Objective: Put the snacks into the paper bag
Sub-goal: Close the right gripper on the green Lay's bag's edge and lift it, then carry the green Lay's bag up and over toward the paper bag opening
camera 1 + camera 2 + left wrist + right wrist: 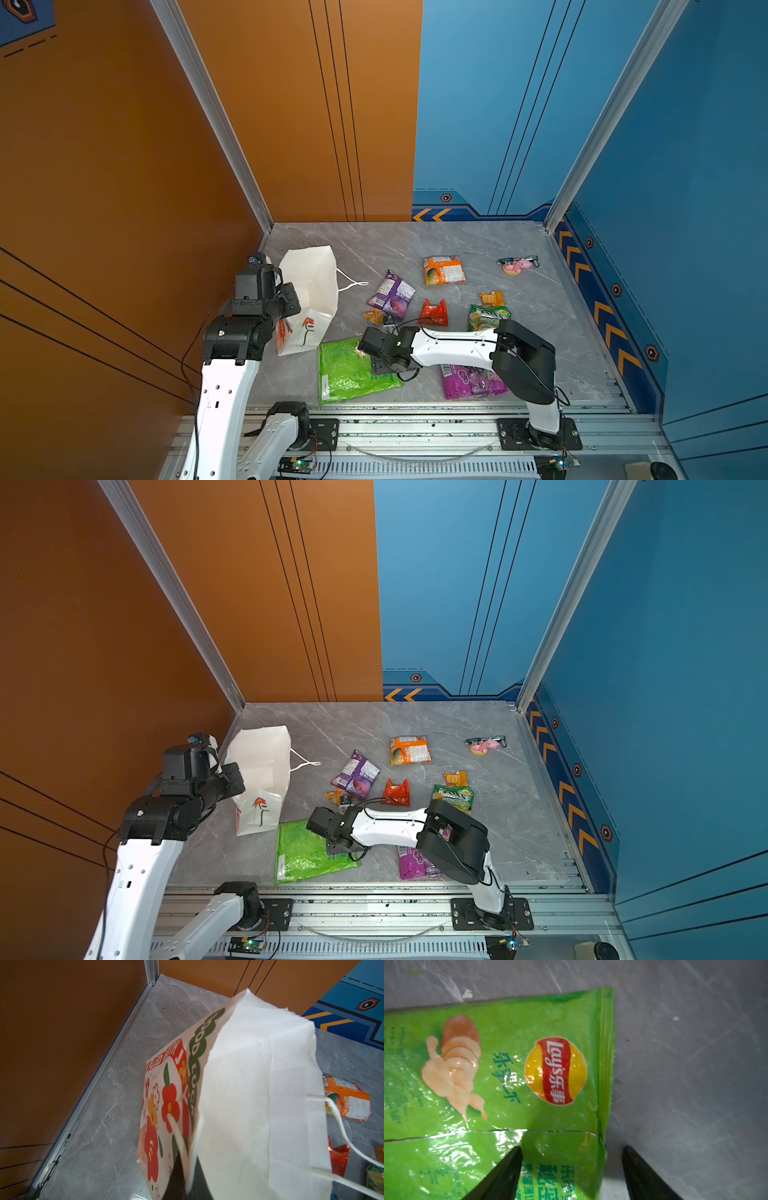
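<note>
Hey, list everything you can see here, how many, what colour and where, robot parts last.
paper bag: one, white, red flower, standing left
large green packet: one, green, front, beside bag
magenta packet: one, magenta, front right
purple packet: one, purple, middle
orange packet: one, orange, further back
small red packet: one, red, middle
green-yellow packet: one, green-yellow, right of red
tiny orange-yellow packets: two, orange-yellow, one by green-yellow, another by purple
pink figurine: one, pink, far right
table: one, grey marble
left gripper: one, black, shut on bag handle
right gripper: one, black, open over green packet's edge
</note>
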Tool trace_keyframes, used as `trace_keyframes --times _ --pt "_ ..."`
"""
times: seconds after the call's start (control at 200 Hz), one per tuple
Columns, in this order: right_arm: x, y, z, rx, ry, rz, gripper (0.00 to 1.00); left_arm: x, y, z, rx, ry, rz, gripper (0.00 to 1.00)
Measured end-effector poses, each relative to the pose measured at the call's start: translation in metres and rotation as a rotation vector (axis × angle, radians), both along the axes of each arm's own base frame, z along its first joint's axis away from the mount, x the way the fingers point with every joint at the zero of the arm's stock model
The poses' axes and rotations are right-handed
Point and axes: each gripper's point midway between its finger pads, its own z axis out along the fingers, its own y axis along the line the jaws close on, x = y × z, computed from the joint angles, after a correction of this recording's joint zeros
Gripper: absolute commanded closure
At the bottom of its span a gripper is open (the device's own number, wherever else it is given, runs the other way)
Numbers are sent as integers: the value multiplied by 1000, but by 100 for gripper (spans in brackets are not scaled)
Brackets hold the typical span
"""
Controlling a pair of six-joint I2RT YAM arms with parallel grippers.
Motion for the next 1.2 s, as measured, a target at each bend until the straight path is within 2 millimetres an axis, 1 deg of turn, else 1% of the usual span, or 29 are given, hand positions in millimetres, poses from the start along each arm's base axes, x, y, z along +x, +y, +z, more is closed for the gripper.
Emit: trace_keyframes --times 0.09,0.19,0.295,0.501,0.586,0.691,0.791,0.946,1.046,1.116,1.201 --pt "0 1 -1 -1 -2 -13 58 1 -1 0 1 -2 -8 100" --pt "1 -1 -4 -4 -2 -29 81 1 -3 0 0 -2 -14 100" --pt "2 -7 -5 19 -20 -58 100 1 -4 0 -5 -2 -21 100" --pt "0 -29 -2 79 -53 -105 100 3 -14 -1 -37 -2 -60 100" --pt "-1 -35 -1 95 -55 -119 100 4 -16 -2 -45 3 -69 100" --pt "-1 -40 8 136 -65 -136 100 6 -17 -5 -52 12 -76 100" --pt "2 -46 28 214 -86 -162 100 8 -18 -7 -53 27 -77 100" --pt "16 -63 79 390 -144 -235 100 13 -22 -6 -49 52 -91 100" --pt "28 -70 109 483 -182 -271 100 17 -25 -5 -43 72 -103 100" --pt "35 -74 123 532 -197 -289 100 20 -28 -5 -32 85 -114 100" --pt "40 -79 132 569 -202 -302 100 22 -31 -5 -17 101 -126 100"
